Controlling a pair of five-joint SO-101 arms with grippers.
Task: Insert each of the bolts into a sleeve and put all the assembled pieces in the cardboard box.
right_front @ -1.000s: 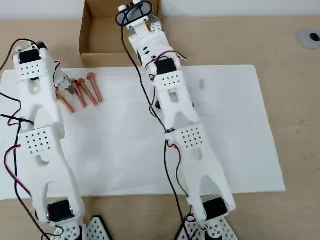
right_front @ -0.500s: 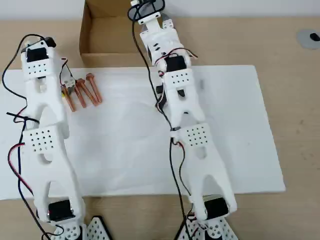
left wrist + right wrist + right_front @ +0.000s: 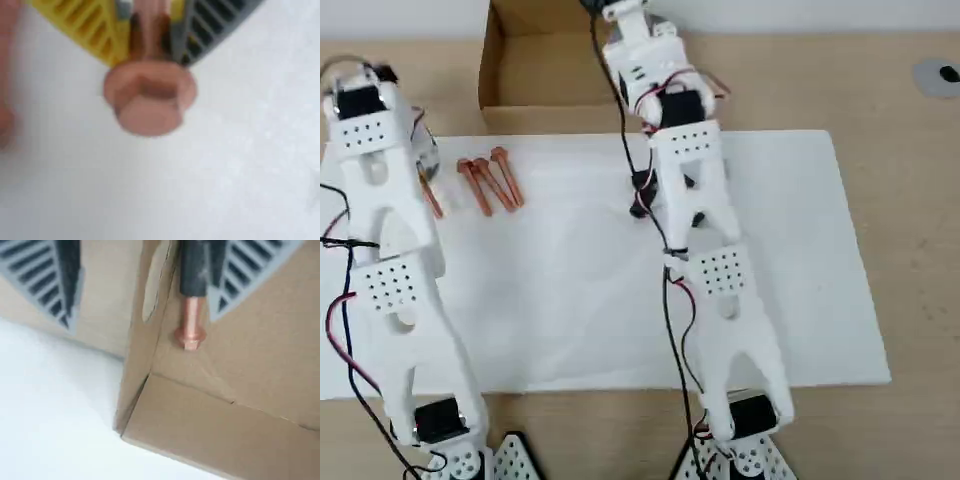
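The sleeved bolt (image 3: pixel 190 320) is released from the widely opened right gripper (image 3: pixel 142 317) and lies flat on the floor of the cardboard box (image 3: pixel 260 370), just inside its wall.

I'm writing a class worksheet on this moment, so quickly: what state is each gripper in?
Left gripper: closed on a bolt.
Right gripper: jaws open; empty, over the cardboard box, with the sleeved bolt lying in it.
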